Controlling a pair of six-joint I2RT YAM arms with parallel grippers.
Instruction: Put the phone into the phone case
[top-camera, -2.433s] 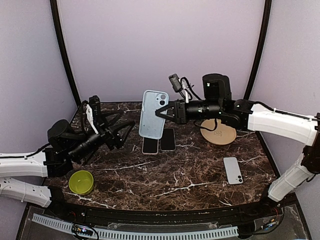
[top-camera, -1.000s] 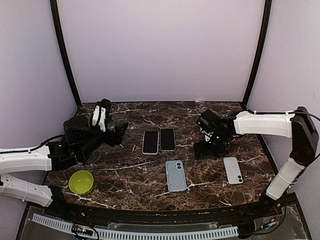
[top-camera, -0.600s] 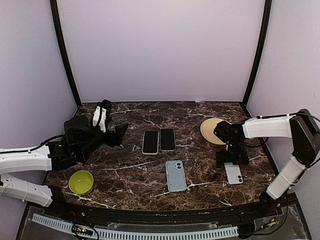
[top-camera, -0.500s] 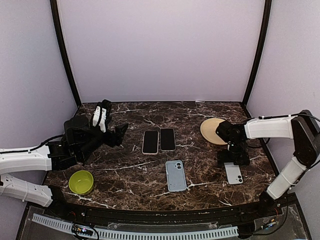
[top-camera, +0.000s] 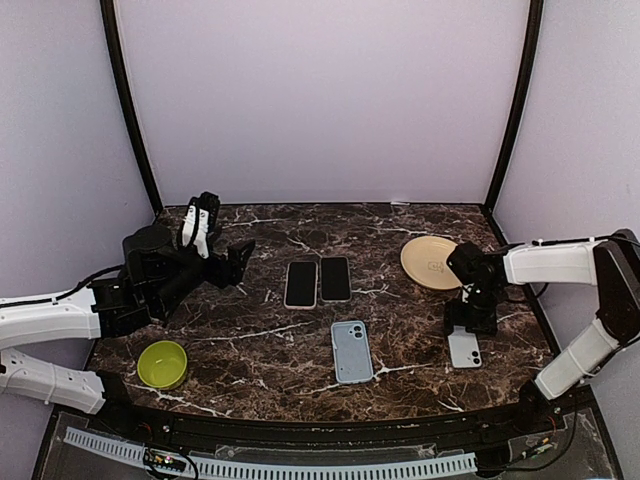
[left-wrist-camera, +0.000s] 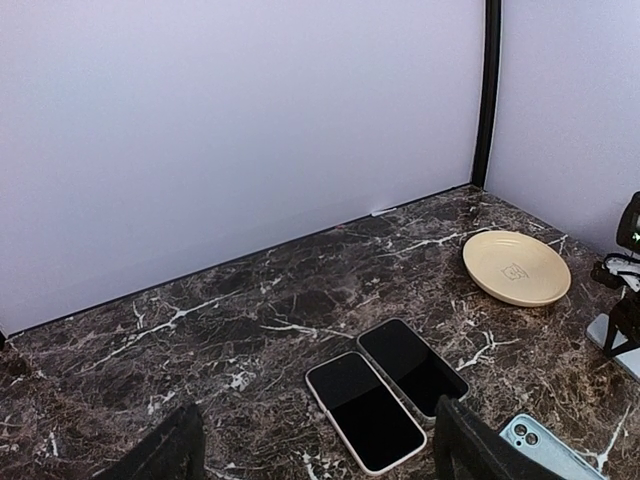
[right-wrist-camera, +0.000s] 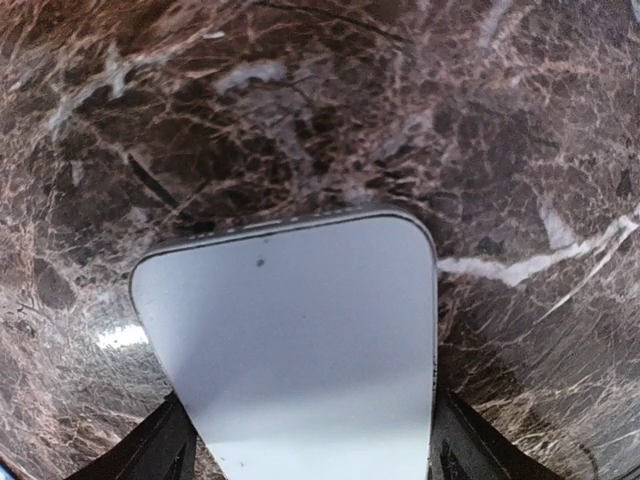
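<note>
We note the right gripper (top-camera: 470, 322) down at the table (top-camera: 260, 340) with its fingers closed in on the phone (right-wrist-camera: 290, 340), one finger (right-wrist-camera: 165, 445) against each long edge. The phone lies flat, pale back up, its far end reaching out ahead of the fingertips. The case (top-camera: 351, 351), light blue with the camera cutout showing, lies flat well to the left of those fingers, apart from the phone. A cream plate (top-camera: 430, 262) sits just behind the right gripper. We record the left gripper (top-camera: 222, 248) raised off the table, fingers spread, nothing between them. Ahead of its fingers two dark-screened handsets (left-wrist-camera: 365, 410) (left-wrist-camera: 412, 365) lie side by side, with a narrow gap between them. A green bowl (top-camera: 163, 363) sits to the left of those fingers, near the table's front edge.
</note>
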